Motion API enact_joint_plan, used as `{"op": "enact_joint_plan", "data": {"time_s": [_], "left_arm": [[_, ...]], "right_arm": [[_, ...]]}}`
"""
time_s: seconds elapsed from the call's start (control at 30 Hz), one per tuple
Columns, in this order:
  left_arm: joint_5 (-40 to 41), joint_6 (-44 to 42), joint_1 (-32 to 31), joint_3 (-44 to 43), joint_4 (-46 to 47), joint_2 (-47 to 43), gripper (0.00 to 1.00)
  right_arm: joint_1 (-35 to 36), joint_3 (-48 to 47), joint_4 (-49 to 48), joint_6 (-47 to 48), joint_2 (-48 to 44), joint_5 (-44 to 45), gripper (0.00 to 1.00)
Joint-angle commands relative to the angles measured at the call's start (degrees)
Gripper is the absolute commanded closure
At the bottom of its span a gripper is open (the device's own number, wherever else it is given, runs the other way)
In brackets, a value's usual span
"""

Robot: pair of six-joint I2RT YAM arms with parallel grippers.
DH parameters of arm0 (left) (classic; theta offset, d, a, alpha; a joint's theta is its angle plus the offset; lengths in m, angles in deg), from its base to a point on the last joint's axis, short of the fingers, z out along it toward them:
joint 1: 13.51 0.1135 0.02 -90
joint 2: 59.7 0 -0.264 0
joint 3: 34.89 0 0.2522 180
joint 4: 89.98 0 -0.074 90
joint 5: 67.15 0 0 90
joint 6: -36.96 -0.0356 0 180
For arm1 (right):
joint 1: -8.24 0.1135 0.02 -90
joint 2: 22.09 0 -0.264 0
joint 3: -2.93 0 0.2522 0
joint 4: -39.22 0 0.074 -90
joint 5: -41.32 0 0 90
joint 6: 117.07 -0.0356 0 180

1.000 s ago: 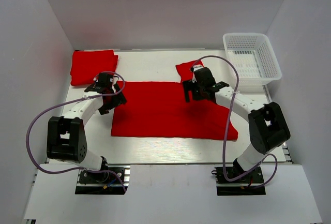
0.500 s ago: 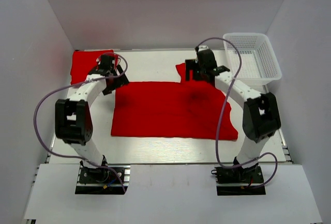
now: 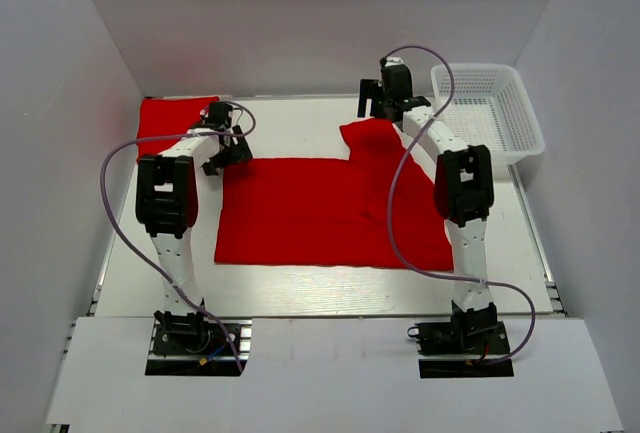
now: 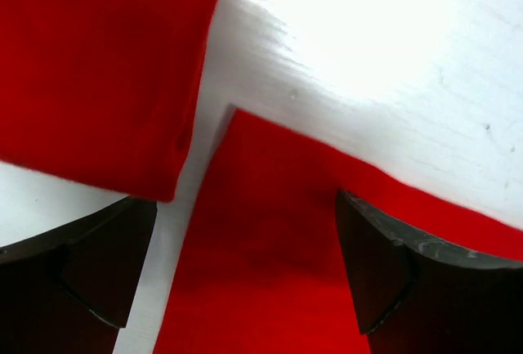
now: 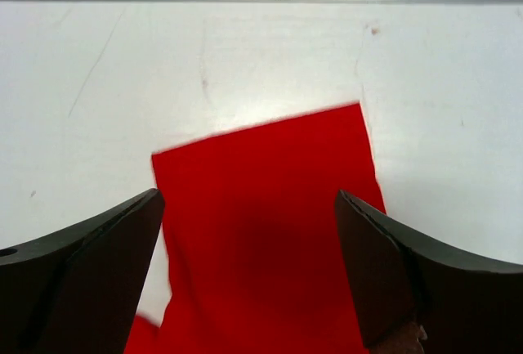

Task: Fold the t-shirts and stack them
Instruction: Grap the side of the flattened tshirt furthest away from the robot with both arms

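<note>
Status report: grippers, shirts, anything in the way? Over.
Left gripper open above far-left corner of spread t-shirt. Right gripper open above its far sleeve. Folded t-shirt far left. Basket far right, clear of both.

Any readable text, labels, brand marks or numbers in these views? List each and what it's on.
None readable in any view.
Spread t-shirt and folded t-shirt: plain red, no print.
Basket: no label seen.
Wrist views: only red cloth, white table and bare black fingers.
Any marks on the arms are too small to tell.
</note>
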Motion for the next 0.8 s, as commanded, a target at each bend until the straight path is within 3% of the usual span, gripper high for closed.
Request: {"op": "enact_joint_plan", "data": {"time_s": [0.0, 0.13, 0.4, 0.5, 0.53, 0.6, 0.63, 0.7, 0.77], "left_arm": [[-0.5, -1.8, 0.2, -1.5, 2.3, -0.8, 0.00], [0.1, -1.8, 0.2, -0.9, 2.9, 0.2, 0.00], [-0.5, -1.8, 0.2, 0.7, 4.7, 1.4, 0.23], [-1.2, -1.8, 0.2, 0.7, 5.2, 2.4, 0.39], [-1.9, -1.8, 0.2, 0.7, 5.7, 2.4, 0.52], [-2.5, -1.8, 0.2, 0.7, 5.2, 3.1, 0.69], [-2.5, -1.8, 0.2, 0.2, 5.2, 3.1, 0.86], [-2.5, -1.8, 0.2, 0.2, 4.5, 3.1, 0.98], [-3.2, -1.8, 0.2, 0.2, 4.5, 3.1, 1.00]], "right_arm": [[-1.8, -6.0, -3.9, 1.6, 5.2, -2.1, 0.10], [-3.1, -8.0, -7.0, 0.9, 9.3, -3.8, 0.10], [-5.3, -9.7, -8.2, -0.4, 14.1, -6.9, 0.10], [-6.0, -11.5, -7.3, -0.7, 16.1, -8.9, 0.10], [-5.9, -11.8, -7.1, -0.5, 17.3, -9.2, 0.10], [-5.7, -13.7, -4.2, -0.1, 18.2, -9.3, 0.10], [-5.6, -15.0, -3.8, -0.1, 19.3, -10.3, 0.10], [-5.8, -15.4, -2.2, 0.1, 19.4, -10.6, 0.10], [-5.7, -15.8, -1.5, 0.7, 19.4, -11.1, 0.10]]}}
